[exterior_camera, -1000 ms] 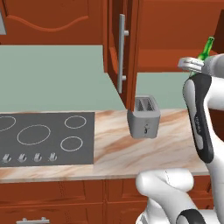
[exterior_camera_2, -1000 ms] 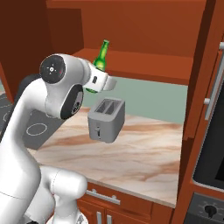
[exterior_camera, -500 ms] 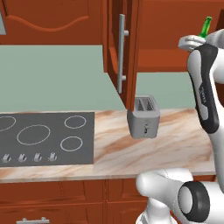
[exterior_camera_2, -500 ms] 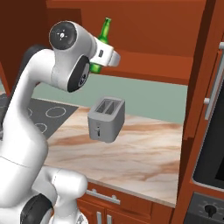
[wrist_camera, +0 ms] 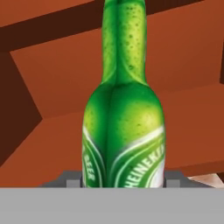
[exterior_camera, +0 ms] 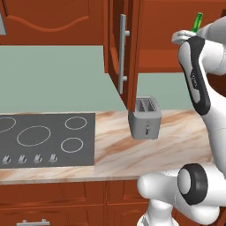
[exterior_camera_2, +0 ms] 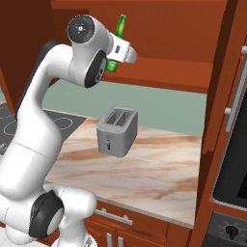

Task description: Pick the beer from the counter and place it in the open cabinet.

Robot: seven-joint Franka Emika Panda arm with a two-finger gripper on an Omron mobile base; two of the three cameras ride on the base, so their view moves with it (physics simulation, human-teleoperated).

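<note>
Glossy green glass beer (wrist_camera: 124, 131); wood cabinet (wrist_camera: 52, 83)

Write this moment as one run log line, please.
phase: lifting | gripper: shut on beer | beer: raised before open cabinet | toaster: on counter

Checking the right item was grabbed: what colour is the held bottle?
Green glass, clearest in the hand view: beer bottle.

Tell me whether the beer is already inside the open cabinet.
Not yet. The beer is held tilted in the end effector, raised in front of the open cabinet, not resting on its shelf.
</note>
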